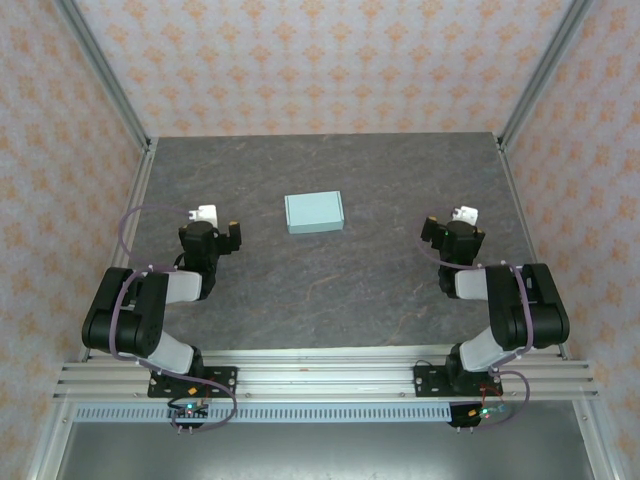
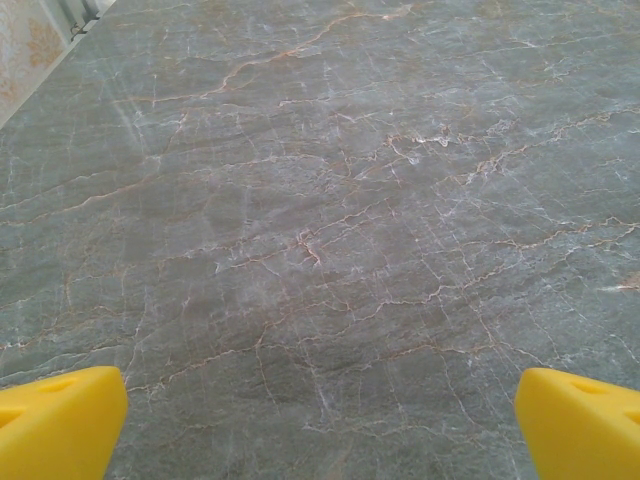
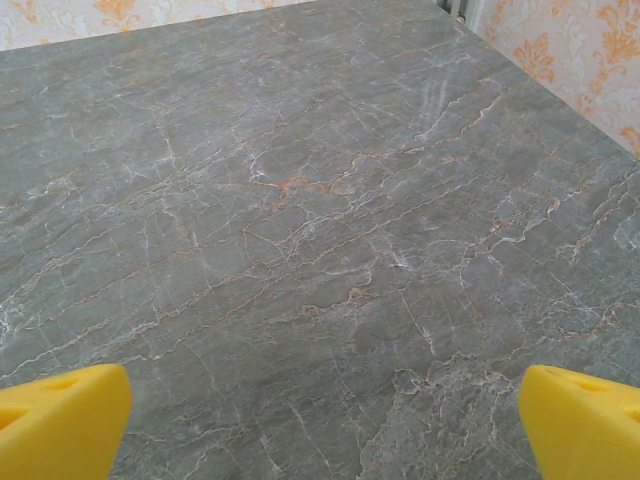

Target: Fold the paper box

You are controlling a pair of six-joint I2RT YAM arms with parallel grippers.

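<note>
Card this thin should be light and easily crushed, so pinch the paper box [image 1: 313, 213], lying between your wide-open, empty left gripper [image 2: 320, 430] and right gripper [image 3: 322, 430], gently by its edges.

Left pincer [image 2: 320, 430] spread wide, yellow fingertips [image 2: 60, 420] at lower corners; grey veined tabletop [image 2: 330, 220] between; patterned wall [image 2: 30, 50] top-left.

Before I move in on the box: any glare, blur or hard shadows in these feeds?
Top external: even light, the paper box sharp against the dark top, no hard shadows. Left wrist: a faint pale streak on the table at upper left, veins crisp. Right wrist: evenly lit, no glare, veins in focus.
</note>
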